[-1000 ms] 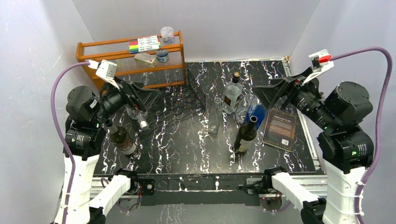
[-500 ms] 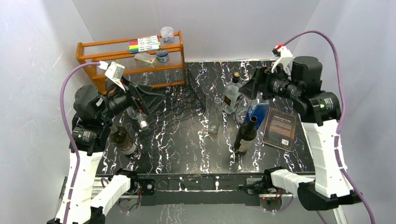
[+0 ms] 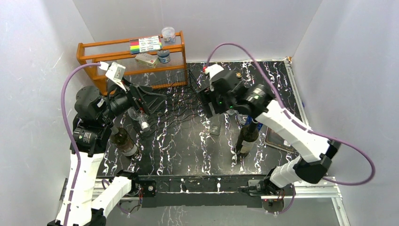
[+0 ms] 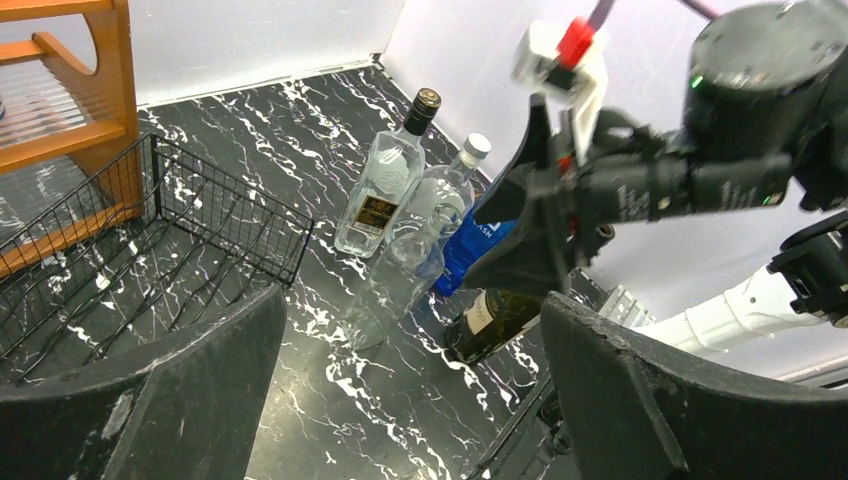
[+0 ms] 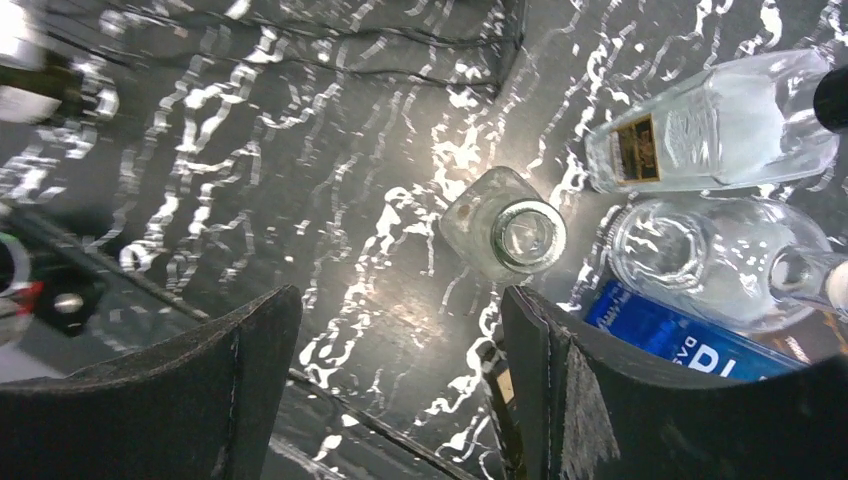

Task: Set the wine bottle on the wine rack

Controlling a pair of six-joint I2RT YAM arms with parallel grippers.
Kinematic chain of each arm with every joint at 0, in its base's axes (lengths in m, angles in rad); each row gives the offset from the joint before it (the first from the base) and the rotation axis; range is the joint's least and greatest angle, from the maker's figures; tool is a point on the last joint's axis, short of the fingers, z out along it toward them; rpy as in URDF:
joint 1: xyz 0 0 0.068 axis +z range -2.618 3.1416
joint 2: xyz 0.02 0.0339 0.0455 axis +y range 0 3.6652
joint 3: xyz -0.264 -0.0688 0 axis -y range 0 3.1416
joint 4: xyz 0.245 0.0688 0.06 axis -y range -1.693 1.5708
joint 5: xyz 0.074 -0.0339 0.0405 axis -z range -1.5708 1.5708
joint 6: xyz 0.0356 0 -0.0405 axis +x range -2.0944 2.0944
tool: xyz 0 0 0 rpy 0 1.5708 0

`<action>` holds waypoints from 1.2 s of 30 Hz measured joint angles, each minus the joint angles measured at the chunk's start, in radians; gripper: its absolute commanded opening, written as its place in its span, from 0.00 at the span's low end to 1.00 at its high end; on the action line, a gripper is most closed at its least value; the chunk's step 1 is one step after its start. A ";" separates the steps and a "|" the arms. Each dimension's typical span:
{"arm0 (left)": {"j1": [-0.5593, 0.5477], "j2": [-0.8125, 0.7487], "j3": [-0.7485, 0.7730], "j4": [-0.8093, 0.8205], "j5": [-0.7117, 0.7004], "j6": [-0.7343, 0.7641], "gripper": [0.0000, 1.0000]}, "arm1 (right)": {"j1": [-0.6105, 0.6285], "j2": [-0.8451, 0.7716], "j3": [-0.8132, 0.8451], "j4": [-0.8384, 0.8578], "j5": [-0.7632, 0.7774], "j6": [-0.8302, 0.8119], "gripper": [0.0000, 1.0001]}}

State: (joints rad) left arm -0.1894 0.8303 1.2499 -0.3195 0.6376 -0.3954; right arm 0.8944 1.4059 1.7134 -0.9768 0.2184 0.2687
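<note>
Left gripper [image 4: 410, 400]: fingers wide apart, holding nothing.
Right gripper [image 5: 395, 390]: fingers apart, empty, above upright clear bottle [image 5: 505, 235].
Wine rack [image 3: 179, 106]: on table, beside orange shelf [image 3: 127, 56].

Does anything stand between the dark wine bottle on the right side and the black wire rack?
Yes. A clear, uncapped bottle stands on the table between the dark wine bottle and the wire rack, below the open right gripper.
</note>
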 measured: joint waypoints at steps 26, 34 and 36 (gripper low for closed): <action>0.000 0.051 -0.029 -0.003 -0.023 -0.003 0.98 | -0.024 0.110 -0.185 0.144 0.314 0.095 0.44; -0.004 0.107 -0.042 0.021 0.030 -0.061 0.94 | -0.023 0.098 -0.212 0.191 0.282 0.103 0.13; -0.023 0.115 -0.074 0.052 0.037 -0.093 0.93 | -0.023 0.087 -0.220 0.190 0.279 0.103 0.13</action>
State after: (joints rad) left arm -0.2127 0.9455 1.1759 -0.2672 0.6743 -0.4885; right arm 0.8715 1.4929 1.4937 -0.7868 0.4973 0.3714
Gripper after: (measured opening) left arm 0.939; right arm 0.440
